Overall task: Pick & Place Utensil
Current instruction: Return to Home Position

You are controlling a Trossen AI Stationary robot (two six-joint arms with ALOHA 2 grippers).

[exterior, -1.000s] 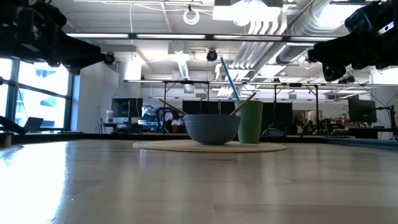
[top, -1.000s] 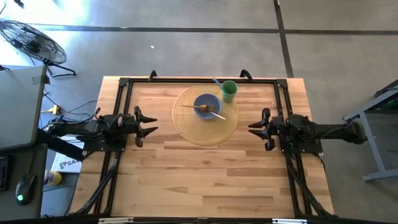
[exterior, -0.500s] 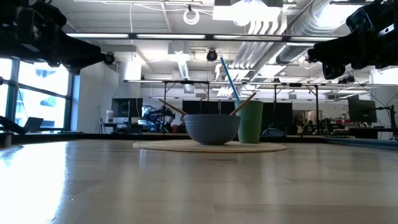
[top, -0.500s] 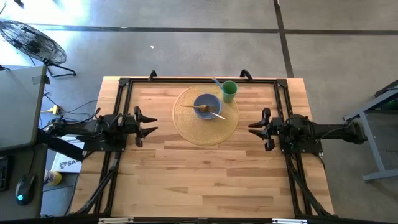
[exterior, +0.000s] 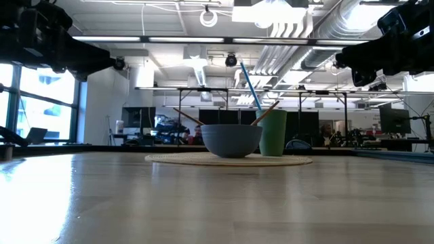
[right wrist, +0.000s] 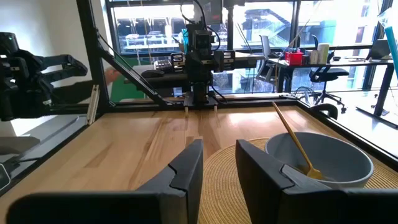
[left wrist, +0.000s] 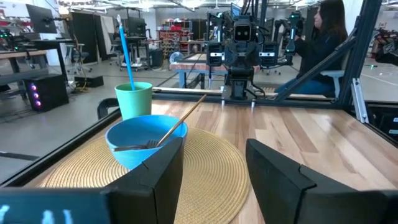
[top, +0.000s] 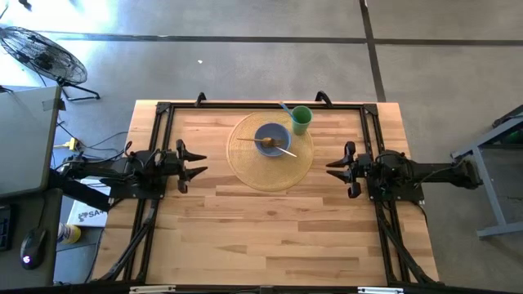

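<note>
While the left gripper and right gripper hang open and empty at opposite table sides, spoon and fork lie in the bowl on the mat, the straw in the cup just beside it.

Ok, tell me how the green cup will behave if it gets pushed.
The green cup looks like light plastic, so it would probably slide easily. It is taller than wide with a long straw leaning out, so a high push might tip it.

We locate the mat at the far centre of the table. The bowl sits on it. The cup, holding the straw, stands just behind, rightward.
</note>
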